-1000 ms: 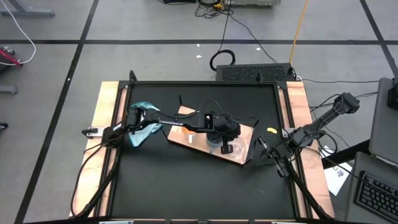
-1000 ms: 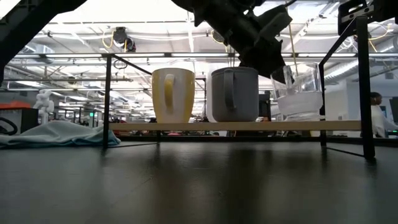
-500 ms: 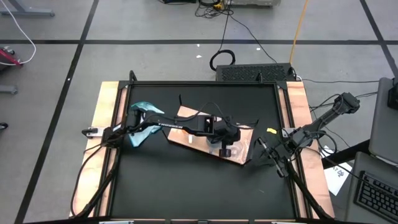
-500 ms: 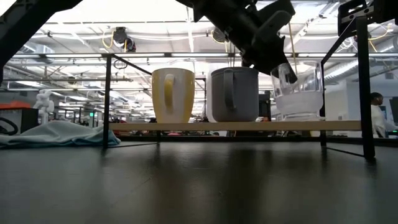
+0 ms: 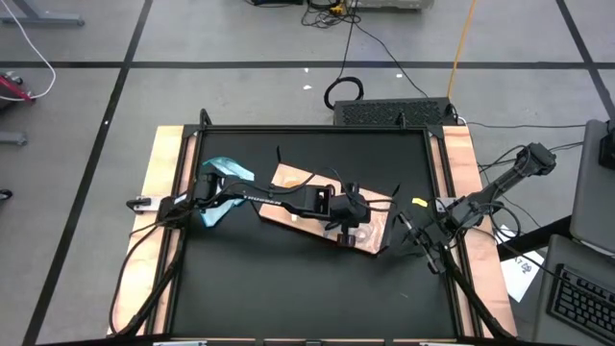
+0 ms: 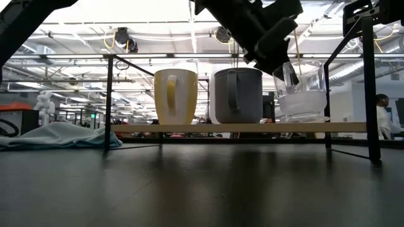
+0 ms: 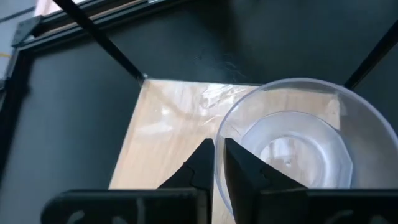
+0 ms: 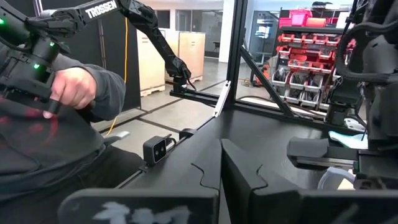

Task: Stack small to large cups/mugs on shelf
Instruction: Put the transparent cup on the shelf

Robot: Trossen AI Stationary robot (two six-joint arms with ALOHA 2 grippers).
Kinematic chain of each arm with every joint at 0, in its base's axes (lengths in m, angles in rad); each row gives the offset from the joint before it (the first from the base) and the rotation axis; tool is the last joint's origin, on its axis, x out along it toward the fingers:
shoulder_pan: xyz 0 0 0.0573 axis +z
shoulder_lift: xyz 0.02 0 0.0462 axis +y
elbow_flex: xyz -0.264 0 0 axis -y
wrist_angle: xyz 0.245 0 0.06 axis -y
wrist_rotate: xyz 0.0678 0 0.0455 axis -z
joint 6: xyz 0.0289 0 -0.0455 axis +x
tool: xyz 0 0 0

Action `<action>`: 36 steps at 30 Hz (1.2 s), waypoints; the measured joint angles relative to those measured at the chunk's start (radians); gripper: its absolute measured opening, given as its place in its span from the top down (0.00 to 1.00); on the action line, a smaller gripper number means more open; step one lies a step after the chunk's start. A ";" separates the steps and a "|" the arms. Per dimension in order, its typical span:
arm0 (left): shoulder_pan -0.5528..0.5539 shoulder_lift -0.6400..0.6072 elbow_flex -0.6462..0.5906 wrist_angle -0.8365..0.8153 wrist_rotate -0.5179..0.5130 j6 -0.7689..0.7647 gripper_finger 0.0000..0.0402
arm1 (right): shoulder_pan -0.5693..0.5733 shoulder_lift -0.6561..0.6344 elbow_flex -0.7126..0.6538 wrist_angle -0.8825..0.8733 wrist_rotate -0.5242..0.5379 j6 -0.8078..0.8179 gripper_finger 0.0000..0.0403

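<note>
Black bench (image 5: 288, 279) carries light-wood shelf (image 6: 252, 127); workshop racks behind. "TROSSEN" reads on an arm. Left gripper (image 7: 214, 163) fingers pinch clear cup (image 7: 298, 143) rim; right gripper (image 8: 221, 171) fingers pressed together.

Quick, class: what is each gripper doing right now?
Left gripper: fingers astride the clear cup rim; grip cannot be told.
Right gripper: shut, empty.

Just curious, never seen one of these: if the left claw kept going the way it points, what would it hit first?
Probably the clear glassy cup: the left claw straddles its rim, pointing down. Just below lies the light-wood shelf board.
</note>
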 joint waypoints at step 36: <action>-0.044 0.000 -0.001 -0.008 -0.042 0.015 0.92 | 0.000 0.002 0.000 -0.014 0.000 0.019 1.00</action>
